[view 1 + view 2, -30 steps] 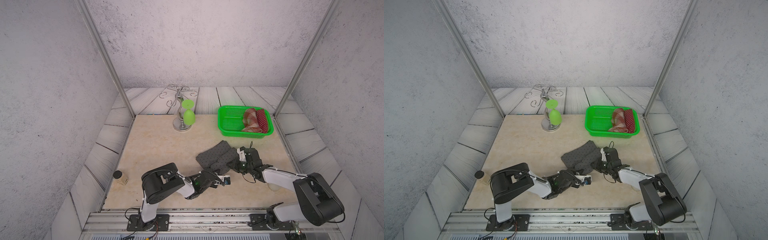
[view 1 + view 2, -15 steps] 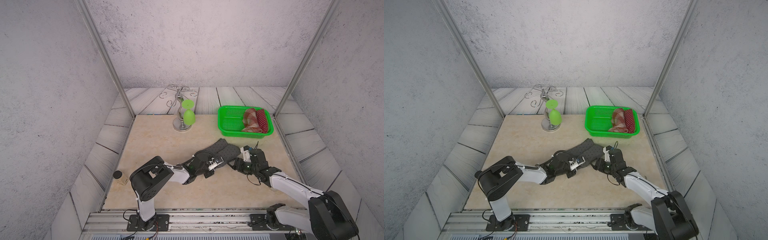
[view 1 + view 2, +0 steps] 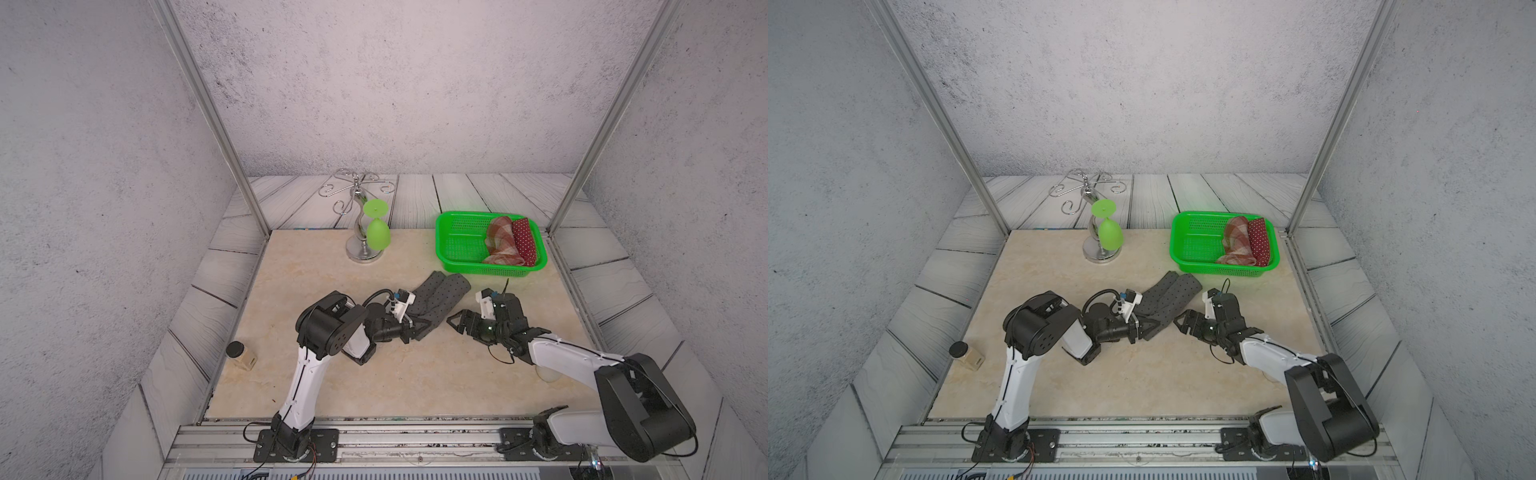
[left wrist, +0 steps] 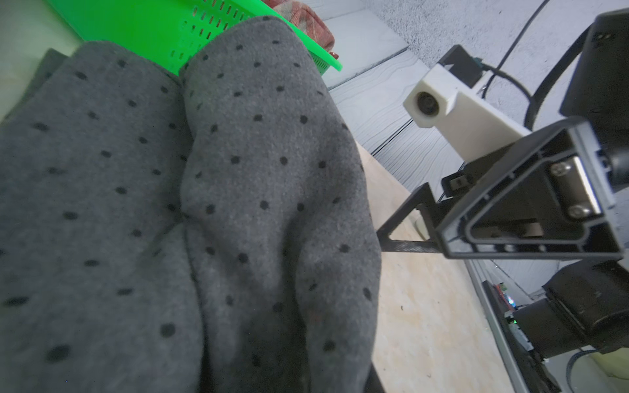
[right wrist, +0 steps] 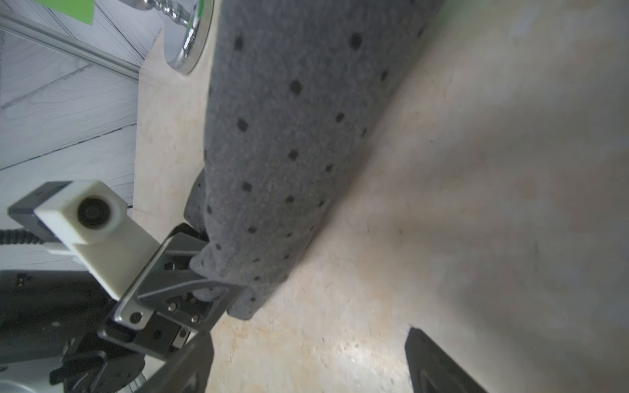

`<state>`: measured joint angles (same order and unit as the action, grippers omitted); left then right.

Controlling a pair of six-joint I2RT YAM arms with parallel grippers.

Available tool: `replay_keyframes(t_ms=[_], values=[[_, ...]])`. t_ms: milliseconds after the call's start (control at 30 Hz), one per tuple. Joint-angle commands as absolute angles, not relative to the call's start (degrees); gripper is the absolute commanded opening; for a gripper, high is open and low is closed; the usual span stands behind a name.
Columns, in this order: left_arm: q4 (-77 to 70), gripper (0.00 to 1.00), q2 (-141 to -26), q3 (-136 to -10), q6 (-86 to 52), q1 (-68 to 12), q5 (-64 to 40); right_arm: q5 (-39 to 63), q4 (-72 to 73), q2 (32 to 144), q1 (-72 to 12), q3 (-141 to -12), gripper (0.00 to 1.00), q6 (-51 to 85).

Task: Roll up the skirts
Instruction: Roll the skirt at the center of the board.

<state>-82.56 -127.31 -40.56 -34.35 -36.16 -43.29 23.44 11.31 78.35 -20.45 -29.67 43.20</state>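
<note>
Pinching dark grey black-dotted cloth skirt [image 3: 441, 293] corner: left gripper [image 3: 418, 328]; right gripper [image 3: 458, 323]: agape, empty. I fear the unsupported side unrolling.

- Dark grey skirt [image 3: 440, 297], black-dotted, lay in two long folds, slanting across the frame's centre.
- Red-brown plaid skirt [image 3: 500, 241] lay rolled in a green basket [image 3: 459, 243], right of centre.
- Dark red skirt [image 3: 524, 242], white-dotted, lay rolled just right of it.

Rumpled grey dotted skirt [image 4: 170, 204] in two folds (filling the frame), green basket [image 4: 163, 30] behind, right claw [image 4: 408, 238] alongside
</note>
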Motion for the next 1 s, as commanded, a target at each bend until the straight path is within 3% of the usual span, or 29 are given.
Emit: replay_keyframes(t_ms=[0,300,400,600,700,733,767,833,867,967], values=[[-80.3,0.00,-130.7,-39.4,-42.6,-37.5,-47.6,23.8,21.0,81.8,-20.3,-32.0,0.90,45.6],[-80.4,0.00,-133.4,-40.7,-44.0,-37.8,-49.5,23.4,28.0,95.0,-20.3,-36.3,0.90,48.6],[-80.3,0.00,-133.5,-41.0,-44.6,-37.8,-49.8,23.6,29.3,97.7,-20.3,-36.4,0.85,49.9],[-80.3,0.00,-134.0,-41.5,-44.7,-37.4,-49.5,21.6,23.7,97.6,-20.3,-37.3,0.59,48.5],[-80.3,0.00,-134.6,-42.1,-44.8,-37.3,-49.7,21.2,19.6,97.4,-20.3,-39.2,0.25,47.0],[-80.3,0.05,-134.4,-41.9,-44.5,-37.1,-49.5,20.9,18.2,97.3,-20.3,-39.7,0.16,46.7],[-80.2,0.27,-133.7,-41.3,-43.8,-36.9,-49.2,20.4,16.9,97.0,-20.3,-40.1,0.09,46.4],[-80.2,0.80,-130.7,-39.1,-40.8,-36.7,-46.9,19.8,14.2,96.5,-20.3,-40.7,0.05,45.5],[-79.8,0.99,-127.9,-37.4,-38.1,-36.7,-45.1,19.7,13.1,96.2,-20.3,-40.8,0.05,45.1],[-66.4,0.99,-114.3,-34.6,-26.1,-37.1,-40.6,19.4,10.4,95.2,-20.4,-41.0,0.04,44.1]])
